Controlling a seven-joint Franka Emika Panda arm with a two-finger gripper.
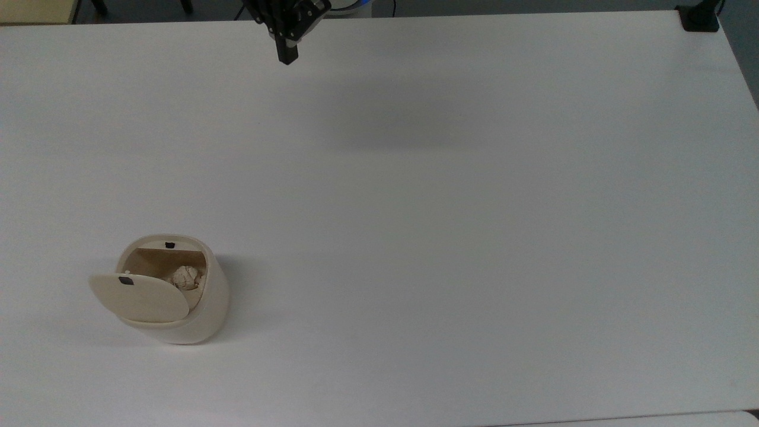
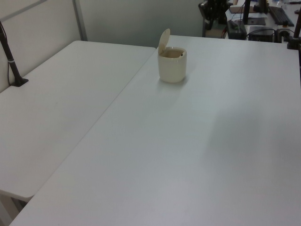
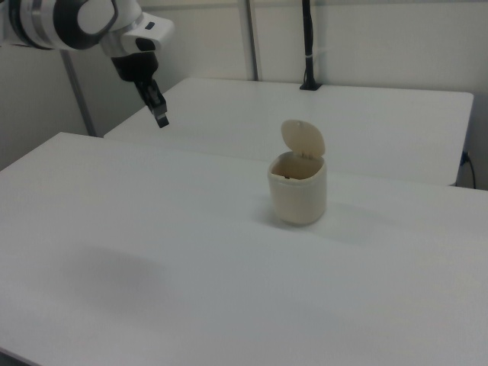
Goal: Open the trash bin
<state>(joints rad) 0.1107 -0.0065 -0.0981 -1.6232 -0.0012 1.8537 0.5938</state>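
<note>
Cream-beige plastic trash bin (image 1: pixel 178 314) on a white desk (image 1: pixel 450 225), low and towards the top view's left. Lid (image 1: pixel 139 296) swung up on its hinge and standing nearly upright at the bin's edge, as seen in the left view (image 2: pixel 172 68) and the right view (image 3: pixel 297 194). Small black button (image 1: pixel 125 280) on the raised lid, with a matching dark mark on the opposite rim. Mouth of the bin open to the top view, with a crumpled pale wad of paper (image 1: pixel 185 277) inside.

Black hand (image 1: pixel 287 56) at the top view's upper edge, somewhat left of centre, well apart from the bin. Fingertips pressed together into a single dark tip, clenched on nothing. No contact with the bin, the lid or the desk. In the right view, hand (image 3: pixel 162 120) hanging in the air at the right view's upper left, pointing down and slightly tilted, below a white and grey arm (image 3: pixel 69 23). Soft grey shadow on the desk surface beneath.

Second white desk (image 3: pixel 343 122) butted against the first, beyond the bin in the right view. Black clamp (image 1: pixel 699 18) at the top view's upper right corner of the desk.
</note>
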